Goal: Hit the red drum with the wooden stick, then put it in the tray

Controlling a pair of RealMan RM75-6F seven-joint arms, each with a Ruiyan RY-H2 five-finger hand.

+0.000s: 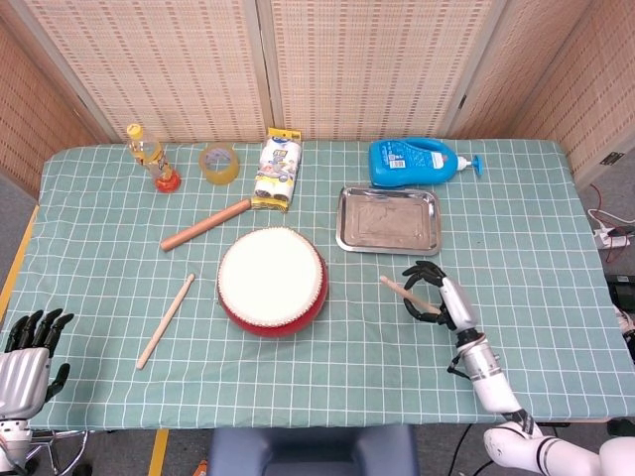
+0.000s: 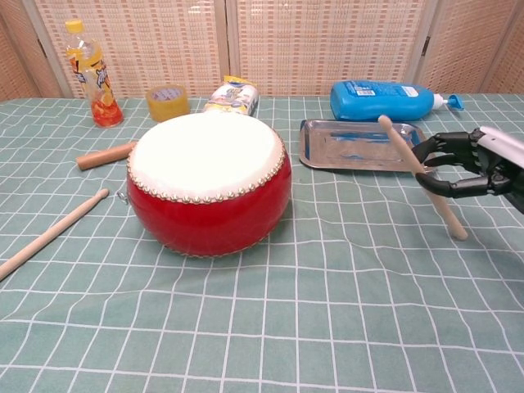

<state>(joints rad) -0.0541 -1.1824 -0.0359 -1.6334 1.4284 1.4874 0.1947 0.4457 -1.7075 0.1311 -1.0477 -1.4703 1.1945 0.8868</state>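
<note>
Your right hand [image 2: 473, 168] grips a wooden stick [image 2: 420, 176], its dark fingers [image 1: 425, 297] curled around the shaft near the middle. The stick is lifted off the green checked tablecloth [image 1: 516, 228] and tilted: in the chest view its upper tip rises toward the tray [image 2: 364, 147] while its lower end points down toward the cloth. In the head view the stick's free end projects from the hand toward the red drum [image 1: 272, 282].

The red drum sits near the middle of the table, left of your right hand and apart from it, its pale skin facing up. The metal tray lies behind the hand and to the right of the drum, with nothing in it.

Your left hand [image 1: 25, 352] shows at the lower left corner of the head view, over the table's near left corner, fingers apart and holding nothing.

A second wooden stick [image 1: 166, 320] lies flat on the cloth to the left of the drum. A thicker brown rod [image 1: 205, 225] lies behind the drum. Along the far edge stand a small bottle of orange drink [image 1: 147, 154], a roll of tape [image 1: 219, 164], a yellow-and-white packet [image 1: 277, 169], and a blue pump bottle [image 1: 419, 162] lying on its side behind the tray.
</note>
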